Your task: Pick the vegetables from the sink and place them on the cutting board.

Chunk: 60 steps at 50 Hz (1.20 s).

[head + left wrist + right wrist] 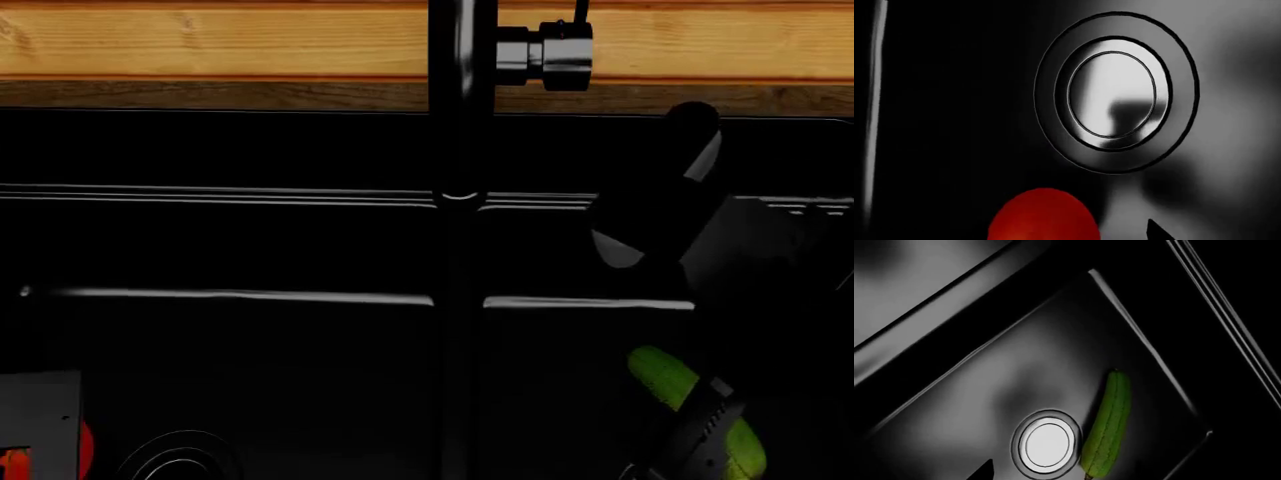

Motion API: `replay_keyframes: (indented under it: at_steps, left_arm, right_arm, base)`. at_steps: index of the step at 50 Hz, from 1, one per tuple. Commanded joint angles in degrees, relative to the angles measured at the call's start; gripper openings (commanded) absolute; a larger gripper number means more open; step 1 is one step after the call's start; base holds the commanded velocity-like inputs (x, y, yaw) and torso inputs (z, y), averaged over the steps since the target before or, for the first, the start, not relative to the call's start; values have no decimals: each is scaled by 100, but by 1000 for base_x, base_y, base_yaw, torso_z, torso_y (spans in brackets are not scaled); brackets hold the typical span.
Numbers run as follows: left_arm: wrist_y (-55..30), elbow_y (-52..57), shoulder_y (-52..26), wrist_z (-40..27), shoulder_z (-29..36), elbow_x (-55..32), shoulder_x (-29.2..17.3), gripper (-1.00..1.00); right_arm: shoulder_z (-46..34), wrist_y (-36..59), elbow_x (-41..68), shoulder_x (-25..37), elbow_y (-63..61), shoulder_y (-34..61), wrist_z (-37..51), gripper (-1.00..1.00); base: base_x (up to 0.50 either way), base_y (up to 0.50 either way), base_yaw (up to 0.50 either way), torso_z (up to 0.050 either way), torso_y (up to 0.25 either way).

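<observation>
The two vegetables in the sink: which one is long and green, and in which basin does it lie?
The cucumber, lying beside the round drain in the basin on the robot's right. The tomato is round and red, in the left basin.

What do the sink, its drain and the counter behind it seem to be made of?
Sink: glossy black, perhaps coated metal or composite; it shows soft grey reflections and thin bright edge lines. Drain: looks like polished metal, a bright mirror-like disc inside dark rings. Counter: wood, light orange-brown with visible grain, apparently matte.
</observation>
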Motion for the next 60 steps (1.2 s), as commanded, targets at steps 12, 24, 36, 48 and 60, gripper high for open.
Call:
replay_keyframes:
  at_steps: [12, 24, 36, 48, 60]
  left_arm:
    - [111, -727, 274, -131, 568, 647, 280, -100]
    - [867, 74, 103, -1487, -624, 301, 270, -100]
    - [785, 569, 54, -1469, -857, 123, 142, -100]
    - [486, 769, 140, -1362, -928, -70, 101, -100]
    - [411, 847, 140, -1301, -865, -40, 66, -100]
  right_arm:
    - [223, -164, -59, -2, -64, -24, -17, 100]
    - [191, -185, -105, 22, -40, 48, -39, 100]
    - [-405, -303, -742, -358, 520, 98, -319, 100]
    - [-662, -910, -1301, -1173, 2096, -441, -355, 100]
    - [-1163, -1571, -1812, -1616, 3236, -981, -733, 100]
  base:
    - [1, 0, 0, 0, -3]
    - [2, 0, 0, 0, -6]
    - [0, 0, 0, 0, 0]
    - [0, 0, 0, 0, 0]
    - [0, 0, 0, 0, 0]
